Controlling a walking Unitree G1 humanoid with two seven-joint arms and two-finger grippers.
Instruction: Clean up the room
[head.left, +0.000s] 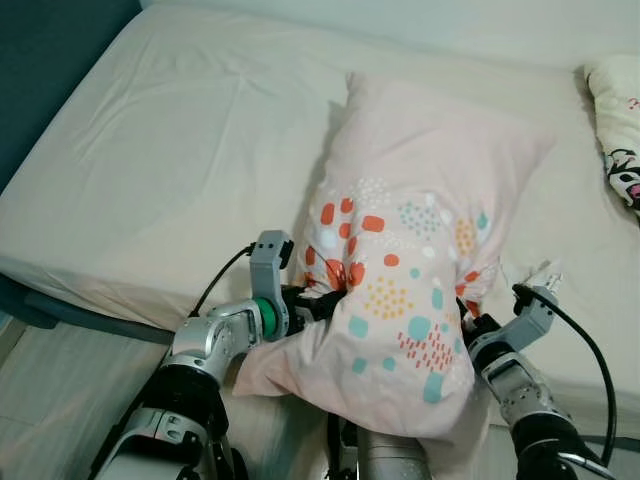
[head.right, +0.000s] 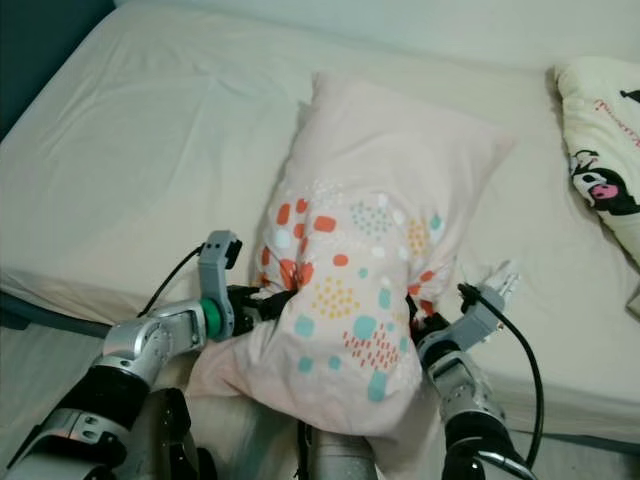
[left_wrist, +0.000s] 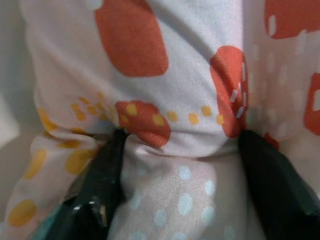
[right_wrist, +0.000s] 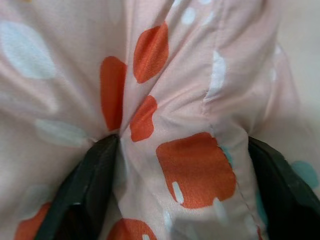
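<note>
Pinching thick, stuffed parts, the left gripper (head.left: 318, 300) and right gripper (head.left: 463, 318) clamp the pillow (head.left: 405, 260) between them over the bed (head.left: 150, 170) edge; soft, light, probably slippery, best gripped by gathered folds.

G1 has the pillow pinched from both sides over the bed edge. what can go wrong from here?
1. Both grippers, left and right, hold thick, stuffed parts of the pillow, so these may slide out of the jaws.
2. The pillow's lower end sags past the bed edge toward the robot; if one side lets go, it would likely swing down off the mattress.
3. Uneven pulls could twist it or strain the seam.
</note>
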